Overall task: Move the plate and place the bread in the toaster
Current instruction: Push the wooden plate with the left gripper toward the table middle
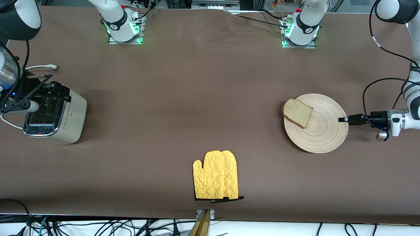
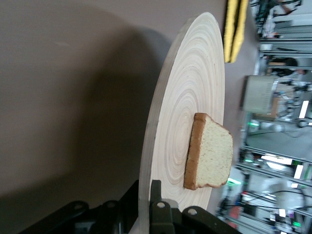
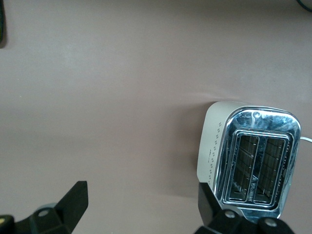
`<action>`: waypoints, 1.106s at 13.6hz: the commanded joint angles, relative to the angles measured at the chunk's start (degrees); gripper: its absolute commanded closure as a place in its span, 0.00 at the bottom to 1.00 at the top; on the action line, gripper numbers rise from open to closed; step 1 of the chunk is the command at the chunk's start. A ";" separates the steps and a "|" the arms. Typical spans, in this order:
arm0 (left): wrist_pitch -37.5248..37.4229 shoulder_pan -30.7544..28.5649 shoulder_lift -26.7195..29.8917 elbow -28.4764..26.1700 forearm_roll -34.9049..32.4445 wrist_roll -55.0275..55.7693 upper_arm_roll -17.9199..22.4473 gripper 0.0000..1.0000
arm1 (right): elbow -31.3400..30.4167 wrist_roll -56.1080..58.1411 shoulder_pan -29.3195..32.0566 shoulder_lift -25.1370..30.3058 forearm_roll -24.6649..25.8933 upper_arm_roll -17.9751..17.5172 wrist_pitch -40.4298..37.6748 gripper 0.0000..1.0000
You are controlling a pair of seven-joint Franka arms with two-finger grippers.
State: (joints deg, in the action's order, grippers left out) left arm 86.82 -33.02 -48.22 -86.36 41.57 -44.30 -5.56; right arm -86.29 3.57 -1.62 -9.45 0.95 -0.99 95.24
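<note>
My left claw (image 1: 343,119) pinches the rim of the plate (image 1: 323,131), one finger above the wood and one below, at the edge toward my left arm's end of the desk (image 1: 197,98). The bread (image 1: 297,113) lies flat on the plate's rim toward the right arm, so it travels with the plate. My right claw (image 1: 49,90) hangs spread over the toaster (image 1: 65,119), at the right arm's end, well apart from the plate: I judge the plate must slide that way
</note>
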 commanded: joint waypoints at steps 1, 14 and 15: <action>-2.71 0.50 -0.47 0.93 2.64 4.22 -7.34 1.00 | 1.30 -0.05 0.13 -0.39 0.81 -0.33 -0.85 0.00; 32.34 21.58 1.03 -13.92 14.15 5.45 -16.86 1.00 | 0.95 -0.32 -1.01 -3.29 1.87 -0.77 -0.15 0.00; 33.66 22.64 1.02 -13.84 14.24 5.45 -16.86 1.00 | 0.68 -0.75 -2.23 -4.25 0.91 -0.77 -0.06 0.00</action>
State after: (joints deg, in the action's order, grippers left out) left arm 118.85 -12.41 -48.51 -99.18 53.20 -38.53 -22.27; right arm -86.30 3.56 -2.12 -11.89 2.25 -1.54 95.28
